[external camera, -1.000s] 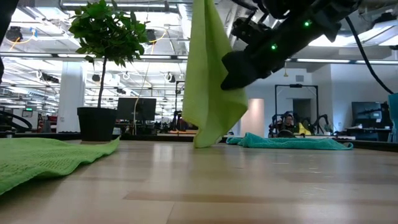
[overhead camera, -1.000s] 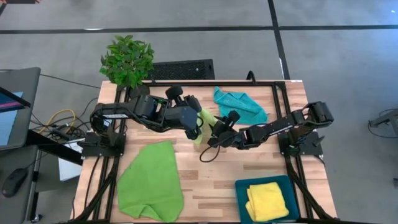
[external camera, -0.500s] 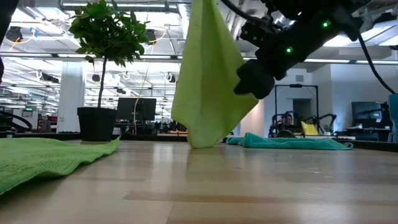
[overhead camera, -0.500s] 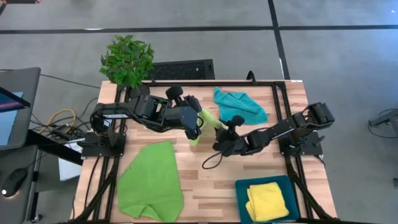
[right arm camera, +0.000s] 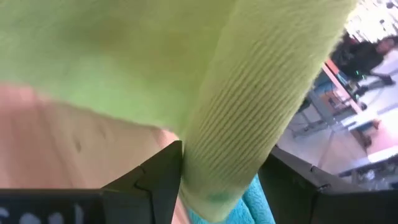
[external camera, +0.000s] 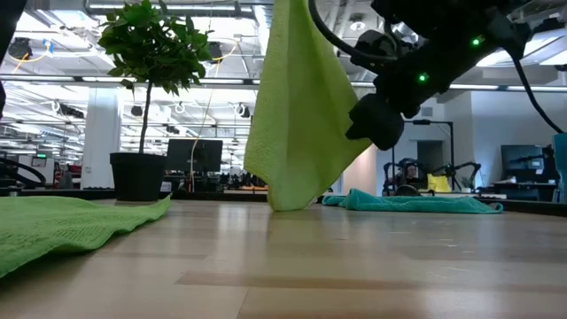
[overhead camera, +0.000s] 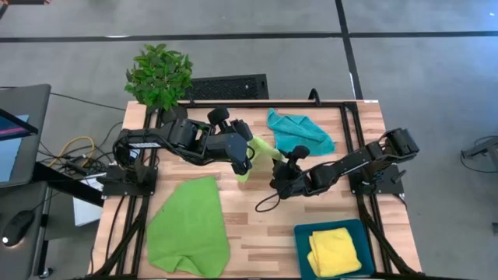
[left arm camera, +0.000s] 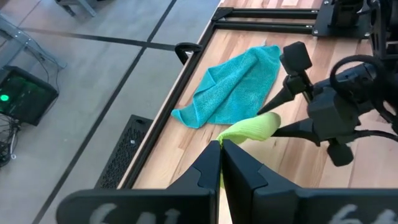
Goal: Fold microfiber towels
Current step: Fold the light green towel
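Leftmost, a lime green towel [overhead camera: 189, 229] is spread flat on the wooden surface [overhead camera: 257, 225]. Mid-surface, a second lime green towel [external camera: 297, 106] is held hanging, its lower edge touching the wood, pinched in the closed left hand [overhead camera: 250, 162]; the right hand [overhead camera: 282, 173] is opened around its other edge. A turquoise towel [overhead camera: 299, 131] is crumpled behind, and a folded yellow towel [overhead camera: 334, 251] is laid on a teal tray [overhead camera: 302, 237].

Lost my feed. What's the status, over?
Left gripper shut on hanging lime towel, its lower edge touching the table. Right gripper open around a fold. Nothing blocking.
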